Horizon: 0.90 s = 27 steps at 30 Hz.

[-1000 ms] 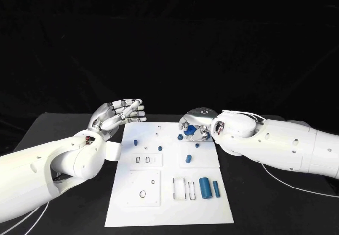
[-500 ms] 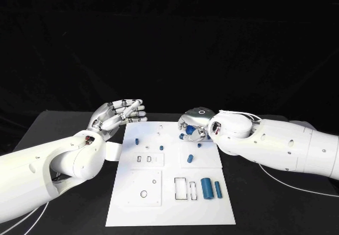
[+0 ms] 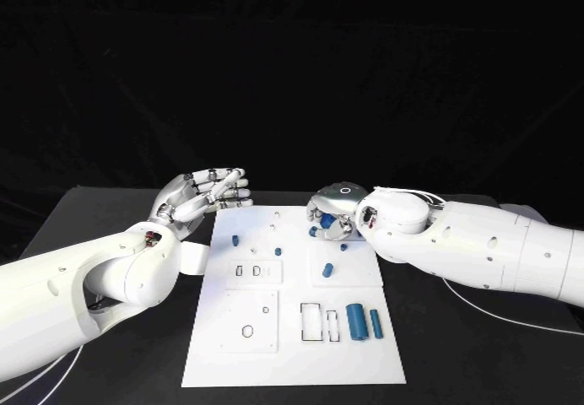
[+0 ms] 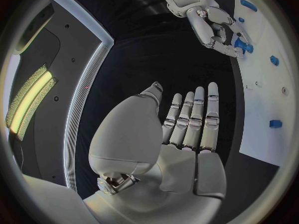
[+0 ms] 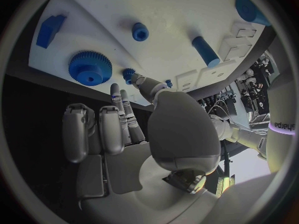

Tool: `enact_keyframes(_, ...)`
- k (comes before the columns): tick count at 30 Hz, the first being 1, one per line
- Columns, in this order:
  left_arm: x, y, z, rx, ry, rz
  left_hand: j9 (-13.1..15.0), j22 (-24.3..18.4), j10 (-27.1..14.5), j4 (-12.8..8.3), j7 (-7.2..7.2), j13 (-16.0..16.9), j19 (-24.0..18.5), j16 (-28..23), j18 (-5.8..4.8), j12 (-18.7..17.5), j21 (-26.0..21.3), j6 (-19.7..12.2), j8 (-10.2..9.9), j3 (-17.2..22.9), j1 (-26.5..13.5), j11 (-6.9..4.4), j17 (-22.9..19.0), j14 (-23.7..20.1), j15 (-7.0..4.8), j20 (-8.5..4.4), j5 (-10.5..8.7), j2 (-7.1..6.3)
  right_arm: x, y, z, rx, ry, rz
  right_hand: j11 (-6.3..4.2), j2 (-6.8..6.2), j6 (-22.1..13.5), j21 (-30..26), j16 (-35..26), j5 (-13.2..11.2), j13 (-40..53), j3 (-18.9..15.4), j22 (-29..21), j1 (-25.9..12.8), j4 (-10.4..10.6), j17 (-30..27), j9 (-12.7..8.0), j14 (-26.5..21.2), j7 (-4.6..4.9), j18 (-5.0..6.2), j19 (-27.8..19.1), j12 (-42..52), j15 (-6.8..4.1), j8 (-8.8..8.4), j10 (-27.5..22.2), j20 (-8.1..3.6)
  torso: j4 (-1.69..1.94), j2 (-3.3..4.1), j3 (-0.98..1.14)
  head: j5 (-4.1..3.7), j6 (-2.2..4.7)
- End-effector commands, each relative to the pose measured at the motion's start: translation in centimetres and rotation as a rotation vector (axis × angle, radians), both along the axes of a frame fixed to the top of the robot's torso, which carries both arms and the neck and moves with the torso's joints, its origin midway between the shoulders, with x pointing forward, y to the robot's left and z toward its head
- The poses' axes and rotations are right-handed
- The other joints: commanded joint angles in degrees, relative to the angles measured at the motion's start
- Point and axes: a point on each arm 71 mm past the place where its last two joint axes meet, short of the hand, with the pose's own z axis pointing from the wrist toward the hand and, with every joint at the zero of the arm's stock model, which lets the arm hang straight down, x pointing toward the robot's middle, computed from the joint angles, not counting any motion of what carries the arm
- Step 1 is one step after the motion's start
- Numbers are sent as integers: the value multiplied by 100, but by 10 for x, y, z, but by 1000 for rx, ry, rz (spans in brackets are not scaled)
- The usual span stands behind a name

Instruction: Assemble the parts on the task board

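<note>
The right robot hand has sunk a touch lower over the far right corner of the task board over the last second. It hovers there, fingers curled down over the blue parts at that corner. The right wrist view shows a large blue gear and a small gear just beyond its fingertips, near but apparently not gripped; whether anything is pinched, I cannot tell. The left robot hand has not budged: fingers straight and held together, holding nothing, poised over the bench beside the board's far left corner. Nearer the robot, a thick blue cylinder and a thin one lie untouched. My read: the right hand is lining up on a gear, and assembly is barely begun.
</note>
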Motion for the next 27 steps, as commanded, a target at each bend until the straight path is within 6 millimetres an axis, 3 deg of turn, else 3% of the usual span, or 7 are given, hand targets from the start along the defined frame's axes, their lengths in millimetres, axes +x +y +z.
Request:
enact_keyframes(1, 0, -2, 2, -5, -9, -17, -10, -9, 26, 3, 257, -6, 36, -41, 84, -45, 9, 23, -10, 36, 47, 19, 10, 2, 24, -2, 13, 0, 0, 1, -3, -26, 6, 6, -1, 22, 54, 38, 41, 30, 11, 40, 60, 36, 10, 3, 10, 240, -7, -72, 23, 22, 20, 39, 58, -4, 1, 12, -1, 7, 14)
enact_keyframes(17, 1, -1, 3, -2, -7, -15, -12, -14, 22, 2, 264, -6, 41, -51, 84, -59, 6, 19, -15, 44, 51, 22, 12, -3, 26, -2, 14, 4, -2, 5, -8, -10, 20, 23, -28, 51, 162, 81, 71, 15, 32, 131, 132, 23, 70, -4, 56, 227, -32, -81, 42, 77, 3, 100, 170, -13, -6, 48, -8, 36, -4)
enact_keyframes(19, 1, -1, 4, -2, -9, -16, -12, -14, 22, 2, 264, -6, 41, -51, 84, -59, 6, 19, -15, 44, 51, 22, 12, -3, 26, -2, 14, 4, -3, 5, -8, -7, 20, 24, -35, 64, 186, 93, 80, 13, 35, 147, 153, 18, 87, 1, 66, 226, -39, -85, 51, 87, -2, 114, 196, -16, -13, 73, -15, 45, 35)
enact_keyframes(21, 1, -1, 5, -2, -10, -16, -12, -14, 22, 2, 264, -6, 41, -51, 84, -59, 6, 19, -15, 44, 51, 22, 12, -3, 26, -2, 14, 4, -3, 5, -7, 0, 17, 25, -49, 84, 219, 100, 87, 39, 39, 174, 166, 24, 101, 3, 80, 226, -57, -86, 55, 99, -13, 134, 227, -23, -14, 81, -20, 43, 13)
enact_keyframes(24, 2, 0, 5, -1, -10, -13, -13, -16, 21, -1, 266, -6, 42, -55, 83, -65, 4, 17, -18, 49, 56, 24, 13, -5, 27, -1, 14, 6, -3, 5, -7, 10, 12, 25, -93, 156, 346, 156, 101, 173, 53, 248, 266, 61, 118, 0, 137, 223, -112, -104, 107, 138, -50, 220, 325, -49, -20, 86, -21, 41, -1)
enact_keyframes(25, 2, 0, 5, 0, -9, -11, -14, -17, 20, -2, 267, -6, 43, -56, 83, -67, 4, 16, -18, 50, 57, 24, 13, -5, 28, -1, 14, 7, -3, 6, -6, 16, 9, 26, -135, 274, 459, 189, 117, 75, 66, 349, 325, 145, 103, 7, 207, 224, -167, -115, 135, 168, -91, 312, 413, -81, -27, 81, -17, 44, 7)
enact_keyframes(27, 3, 1, 5, 0, -8, -9, -15, -18, 18, -3, 269, -7, 44, -59, 83, -72, 3, 13, -21, 53, 60, 26, 13, -7, 29, -1, 14, 7, -2, 6, -5, 27, 0, 25, -165, 329, 513, 211, 126, 23, 76, 416, 366, 186, 86, 3, 273, 224, -194, -122, 153, 181, -112, 381, 473, -108, -29, 79, -17, 35, 8)
